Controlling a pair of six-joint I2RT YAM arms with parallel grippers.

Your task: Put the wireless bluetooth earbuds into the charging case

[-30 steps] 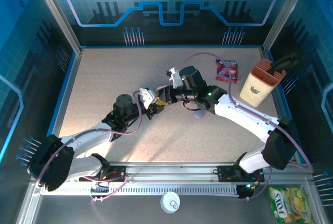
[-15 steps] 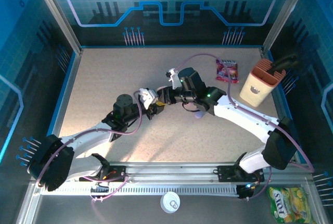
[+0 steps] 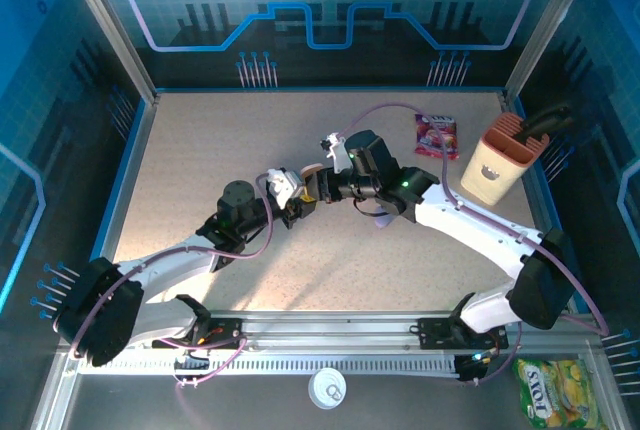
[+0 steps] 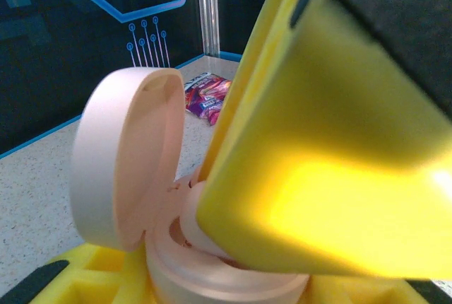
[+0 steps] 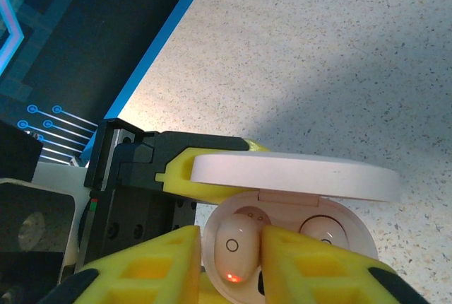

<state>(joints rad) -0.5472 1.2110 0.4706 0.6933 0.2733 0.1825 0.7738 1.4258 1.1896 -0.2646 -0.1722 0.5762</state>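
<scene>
The main risk we see is the earbud (image 5: 236, 249) coming back out with the right gripper (image 5: 229, 265) when it draws away. Its yellow fingers (image 5: 311, 269) sit close on either side of the bud, so any rubbing or sideways pull could tip it out of its socket and drop it onto the table (image 3: 200, 140). A knock against the raised lid (image 5: 296, 175) could also twist the case (image 3: 311, 172) in the left gripper (image 3: 297, 207). That gripper is clamped on the case's base and holds it above the middle of the table, well away from every edge. The earbud rests in the socket on the left in the right wrist view, a red light glowing on it, directly between the right gripper's fingertips. The jaws stand only narrowly apart, and we cannot tell whether they pinch the bud or merely flank it. We judge it seated, or nearly so.
</scene>
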